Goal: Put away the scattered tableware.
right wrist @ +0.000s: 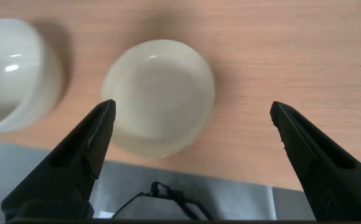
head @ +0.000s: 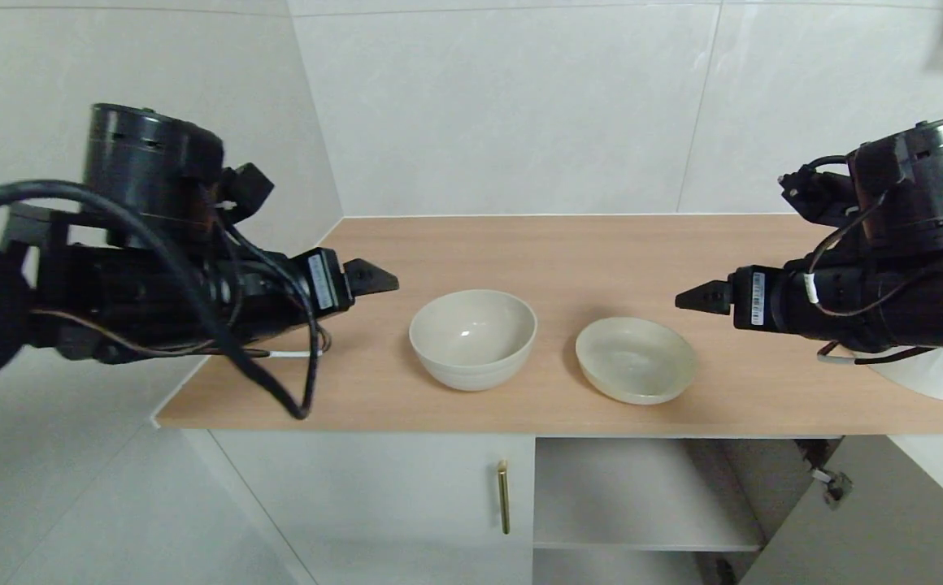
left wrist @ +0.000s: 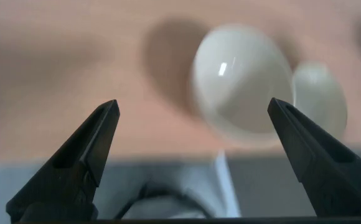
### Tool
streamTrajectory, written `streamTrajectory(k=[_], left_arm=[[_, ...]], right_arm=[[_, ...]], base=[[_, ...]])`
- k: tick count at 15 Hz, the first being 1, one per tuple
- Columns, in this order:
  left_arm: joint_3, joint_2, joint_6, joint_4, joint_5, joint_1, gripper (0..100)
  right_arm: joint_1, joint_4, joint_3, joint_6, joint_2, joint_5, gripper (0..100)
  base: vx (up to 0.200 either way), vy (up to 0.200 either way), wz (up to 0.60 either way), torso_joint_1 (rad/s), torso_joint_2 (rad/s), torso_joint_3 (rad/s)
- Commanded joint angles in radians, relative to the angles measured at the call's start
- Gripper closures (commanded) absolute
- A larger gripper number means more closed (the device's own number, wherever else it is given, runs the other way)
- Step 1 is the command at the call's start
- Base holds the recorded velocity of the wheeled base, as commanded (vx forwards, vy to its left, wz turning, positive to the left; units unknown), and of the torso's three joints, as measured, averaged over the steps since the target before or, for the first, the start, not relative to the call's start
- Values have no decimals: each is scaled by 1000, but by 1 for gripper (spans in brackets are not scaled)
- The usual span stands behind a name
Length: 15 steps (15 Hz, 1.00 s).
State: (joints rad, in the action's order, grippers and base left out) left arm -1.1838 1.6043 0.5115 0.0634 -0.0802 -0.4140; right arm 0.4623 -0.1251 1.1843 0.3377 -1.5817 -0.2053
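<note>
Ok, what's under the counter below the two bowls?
An open cabinet bay with a white shelf, beside a closed door with a gold handle. Whatever lies below that shelf is hidden.

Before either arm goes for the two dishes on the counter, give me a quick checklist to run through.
1. Left gripper, fingers open, holding nothing: ok.
2. Right gripper, fingers open, holding nothing: ok.
3. Deep round cream bowl upright, empty, standing free on the light wooden counter: ok.
4. Shallow round cream dish upright, empty, apart from the bowl: ok.
5. White cabinet shelf below the counter exposed, its door swung open: ok.
6. Clearance between the right arm and the white vessel under it: cannot tell.
</note>
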Motion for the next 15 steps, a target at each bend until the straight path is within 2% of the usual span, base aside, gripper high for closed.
streamTrajectory(k=[1,8,13,14,15], left_arm=[[1,103,19,-45,-30,-35,0],[3,189,15,-103,-33,-69,0],[0,229,15,-106,-32,-69,0],[0,238,15,-111,-32,-69,100],[0,247,15,-120,-32,-69,100]], right_arm=[[1,1,2,1,-34,-5,0],[9,1,-6,0,-37,-5,0],[9,1,-8,1,-37,-5,0],[9,1,-8,1,-37,-5,0],[9,1,-8,1,-37,-5,0]], base=[[0,0,0,0,0,0],[0,0,0,0,0,0],[0,0,0,0,0,0],[0,0,0,0,0,0],[0,0,0,0,0,0]])
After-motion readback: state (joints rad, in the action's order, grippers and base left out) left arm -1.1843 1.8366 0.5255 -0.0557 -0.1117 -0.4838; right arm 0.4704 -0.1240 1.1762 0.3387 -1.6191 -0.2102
